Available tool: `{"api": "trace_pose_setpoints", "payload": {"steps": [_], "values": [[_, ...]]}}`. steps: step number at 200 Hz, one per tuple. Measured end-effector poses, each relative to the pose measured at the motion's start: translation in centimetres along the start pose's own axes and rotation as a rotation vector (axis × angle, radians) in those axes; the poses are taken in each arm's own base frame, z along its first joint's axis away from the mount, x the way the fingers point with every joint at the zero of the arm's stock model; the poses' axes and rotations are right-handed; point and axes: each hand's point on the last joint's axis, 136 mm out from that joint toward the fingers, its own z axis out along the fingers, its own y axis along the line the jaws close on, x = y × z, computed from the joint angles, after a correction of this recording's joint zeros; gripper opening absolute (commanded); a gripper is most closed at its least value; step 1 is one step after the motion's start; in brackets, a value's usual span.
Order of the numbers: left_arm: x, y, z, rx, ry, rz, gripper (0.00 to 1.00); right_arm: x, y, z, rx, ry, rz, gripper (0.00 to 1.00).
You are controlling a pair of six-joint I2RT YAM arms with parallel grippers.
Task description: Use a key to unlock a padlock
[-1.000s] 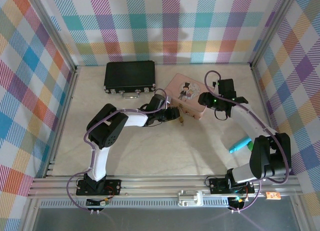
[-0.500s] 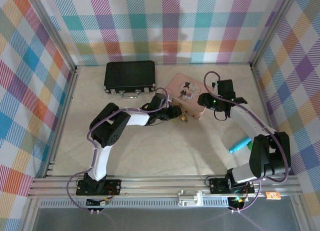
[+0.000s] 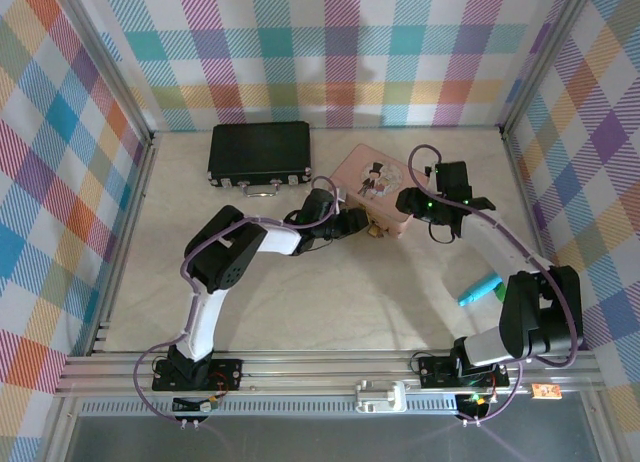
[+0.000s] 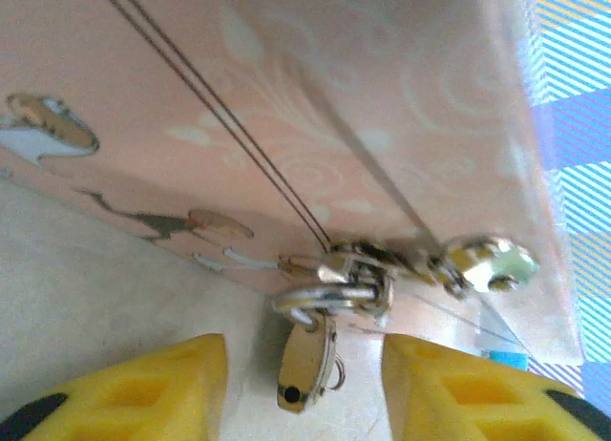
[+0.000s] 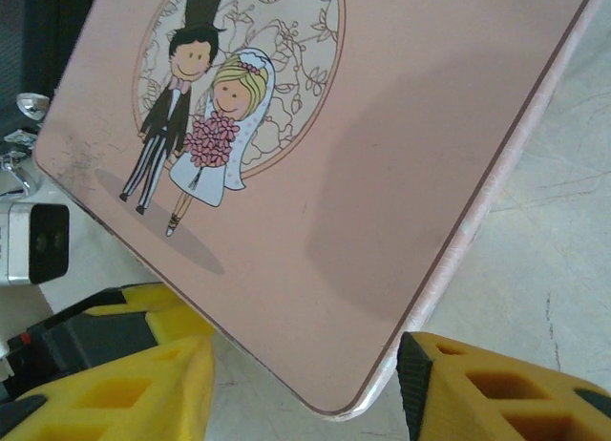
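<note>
Padlock (image 4: 305, 360) hung at tin's (image 4: 382, 97) 6 o'clock; left gripper (image 4: 304, 350) released, straddling it; right gripper (image 5: 305, 365) grip unclear. Grasp step; next probably needed a square clamp on its body.

No lettering, number or brand mark could be read anywhere. The pink tin (image 5: 382, 174) carried on its lid only a cartoon picture, a groom in a dark suit and a bride with a pink bouquet inside a round flowered frame, with no words beside them. A small orange tag (image 3: 545, 390) on the rail at the near right corner was too small to make out.
</note>
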Motion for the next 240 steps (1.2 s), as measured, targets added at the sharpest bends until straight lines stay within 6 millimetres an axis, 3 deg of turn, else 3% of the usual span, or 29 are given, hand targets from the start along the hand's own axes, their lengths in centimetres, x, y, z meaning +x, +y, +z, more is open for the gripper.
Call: {"api": "trace_pose_setpoints", "payload": {"steps": [36, 56, 88, 119, 175, 240], "values": [[2.0, 0.9, -2.4, -0.173, 0.041, 0.104, 0.63, -0.2, 0.7, -0.8, -0.030, -0.013, -0.006, 0.55], [3.5, 1.0, -2.7, -0.266, 0.084, 0.220, 0.69, -0.3, 0.8, -1.0, -0.034, -0.017, -0.007, 0.57], [4.6, -1.8, -1.6, -0.328, 0.125, 0.460, 0.77, -0.1, 0.6, -0.9, -0.024, -0.010, -0.004, 0.59], [4.6, -3.6, 0.3, -0.351, 0.136, 0.608, 0.77, -0.1, 0.7, -0.9, -0.028, -0.010, -0.004, 0.59], [4.5, -0.2, 1.5, -0.485, 0.199, 0.723, 0.69, -0.4, 0.6, -0.9, -0.024, -0.023, 0.024, 0.59], [4.0, -0.3, 2.3, -0.482, 0.203, 0.796, 0.66, -0.2, -1.2, 0.8, 0.048, -0.029, 0.120, 0.60]]}}
